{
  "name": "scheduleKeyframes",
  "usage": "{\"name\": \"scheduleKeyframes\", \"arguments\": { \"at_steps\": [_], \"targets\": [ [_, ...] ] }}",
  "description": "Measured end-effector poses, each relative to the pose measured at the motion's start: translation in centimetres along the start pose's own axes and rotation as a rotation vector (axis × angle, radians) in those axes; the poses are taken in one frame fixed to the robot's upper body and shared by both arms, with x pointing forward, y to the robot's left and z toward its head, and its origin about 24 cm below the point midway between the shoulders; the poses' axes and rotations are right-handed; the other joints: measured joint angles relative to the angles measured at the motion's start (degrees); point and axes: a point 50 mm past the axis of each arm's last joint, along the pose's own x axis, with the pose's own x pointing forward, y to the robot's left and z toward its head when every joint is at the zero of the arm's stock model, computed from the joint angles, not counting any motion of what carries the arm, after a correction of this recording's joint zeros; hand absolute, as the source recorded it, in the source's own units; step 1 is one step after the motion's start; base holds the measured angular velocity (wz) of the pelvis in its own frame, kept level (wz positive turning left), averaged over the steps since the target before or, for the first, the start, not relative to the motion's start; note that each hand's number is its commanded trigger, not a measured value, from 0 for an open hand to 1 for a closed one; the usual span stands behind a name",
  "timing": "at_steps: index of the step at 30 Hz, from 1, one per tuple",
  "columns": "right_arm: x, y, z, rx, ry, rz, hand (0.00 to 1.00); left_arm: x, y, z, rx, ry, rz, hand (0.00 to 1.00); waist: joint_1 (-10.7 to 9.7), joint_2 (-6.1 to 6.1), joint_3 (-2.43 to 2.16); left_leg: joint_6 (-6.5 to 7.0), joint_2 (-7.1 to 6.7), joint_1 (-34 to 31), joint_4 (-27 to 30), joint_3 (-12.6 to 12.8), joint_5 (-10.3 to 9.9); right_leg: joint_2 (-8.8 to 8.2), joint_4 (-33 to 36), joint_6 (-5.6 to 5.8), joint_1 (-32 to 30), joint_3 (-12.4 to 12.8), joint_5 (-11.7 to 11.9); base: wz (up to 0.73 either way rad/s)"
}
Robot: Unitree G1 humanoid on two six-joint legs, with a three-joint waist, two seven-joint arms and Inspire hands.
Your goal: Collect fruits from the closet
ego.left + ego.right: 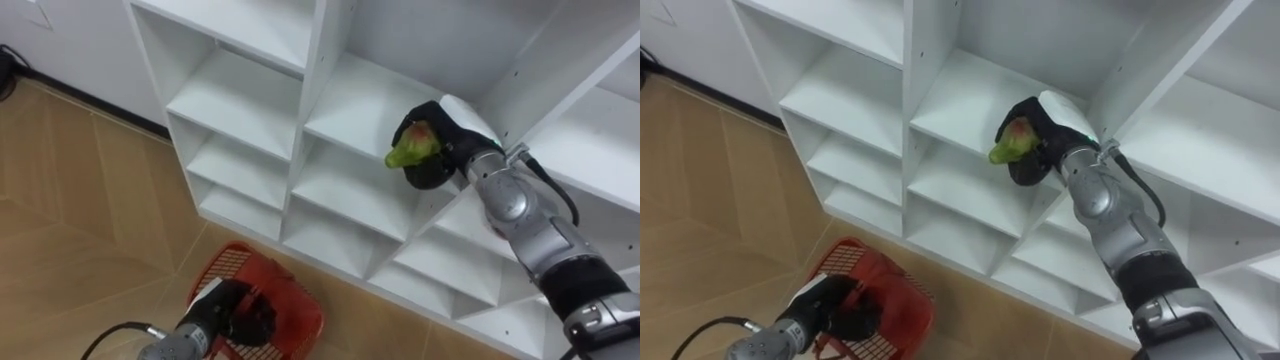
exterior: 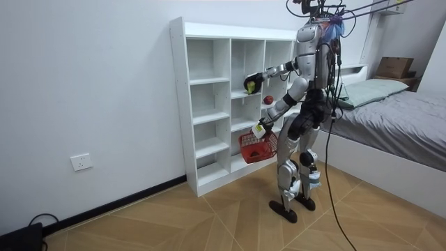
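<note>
gripping a green fruit (image 1: 410, 152) with a red blush, the right hand (image 1: 447, 148) sits at the mouth of a middle compartment of the white shelf unit (image 1: 300, 110). its dark fingers are curled right round the thicker end. the fruit is clear of the shelf board and carried wholly in the fist. its long axis runs roughly level, and the narrower green tip pokes out of the fingers toward the robot's left.

the left hand (image 1: 238, 312) is low on the robot's left, its fingers closed on the handle of the red wire basket (image 1: 300, 305). the basket hangs near the floor in front of the unit's bottom row. whether anything already lies in it i cannot tell.

in the room view the robot stands upright just before the unit, with its right arm reached out to the shelves and the basket hanging by its leg.

the pick looks done, so the drop is probably next. it turns on one relation: the basket lies well below the fruit and to its left. the right hand would need to back out past the upright divider beside its wrist, then go down and across. otherwise the left arm lifts the basket to meet it. letting go from this height would risk a bounce off the rim.

a small red fruit (image 2: 267, 100) sits on a shelf toward the room view's right, so more collecting likely remains.
</note>
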Motion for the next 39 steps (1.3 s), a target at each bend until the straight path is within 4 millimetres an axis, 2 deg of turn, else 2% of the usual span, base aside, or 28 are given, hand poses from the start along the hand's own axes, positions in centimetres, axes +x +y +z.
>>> {"name": "scheduleKeyframes", "arguments": {
  "at_steps": [9,15,22,24,30,34,39],
  "targets": [
    [-0.2,0.0,0.7,0.045,-0.033,-0.001,1.00,0.0,-0.2,-1.0,-0.044,0.038,-0.007,1.00,-0.2,1.00,0.09,0.01,0.07,0.1,-0.7,0.4,0.0,-0.03,-0.1,0.01,-0.3,0.0,0.0,-0.01],
    [-0.6,0.4,2.3,0.061,-0.108,-0.003,1.00,0.0,-0.2,-1.0,-0.046,0.034,0.011,1.00,-0.9,2.21,-0.01,0.06,0.31,0.5,-1.4,1.8,0.0,0.03,-0.1,0.02,-0.8,1.5,0.0,-0.13],
    [-0.8,0.5,4.0,0.121,-0.180,-0.001,1.00,0.2,-0.7,-0.6,-0.058,0.022,0.021,1.00,-1.7,2.88,-0.03,0.04,0.53,1.2,-2.0,2.5,0.0,0.16,-0.1,0.01,-0.8,2.8,0.0,-0.06],
    [-0.9,1.2,4.3,0.143,-0.190,0.017,1.00,0.4,-0.9,-0.4,-0.061,0.012,0.022,1.00,-2.4,3.11,-0.06,0.04,0.58,1.1,-2.0,2.5,0.0,0.20,-0.1,0.01,-0.8,2.8,0.0,0.00],
    [-2.0,2.4,4.6,0.177,-0.216,0.056,1.00,0.7,-0.7,0.6,-0.058,-0.021,0.028,1.00,-2.8,3.53,-0.09,0.02,0.92,1.0,-2.1,3.6,0.0,0.30,0.2,-0.11,-1.4,3.2,0.1,-0.08],
    [-2.8,3.0,4.6,0.214,-0.226,0.061,1.00,0.9,-1.0,1.2,-0.063,-0.049,0.025,1.00,-3.0,4.05,-0.31,0.03,1.02,0.9,-2.1,4.1,0.0,0.25,0.9,-0.11,-2.3,3.9,0.1,-0.11],
    [-3.5,4.5,4.1,0.245,-0.200,0.096,1.00,1.0,-1.2,1.5,-0.144,-0.073,0.045,1.00,-4.2,4.82,-0.56,0.05,1.03,0.9,-1.9,4.2,0.0,0.23,1.2,-0.11,-2.3,4.2,0.1,0.00]
  ]
}}
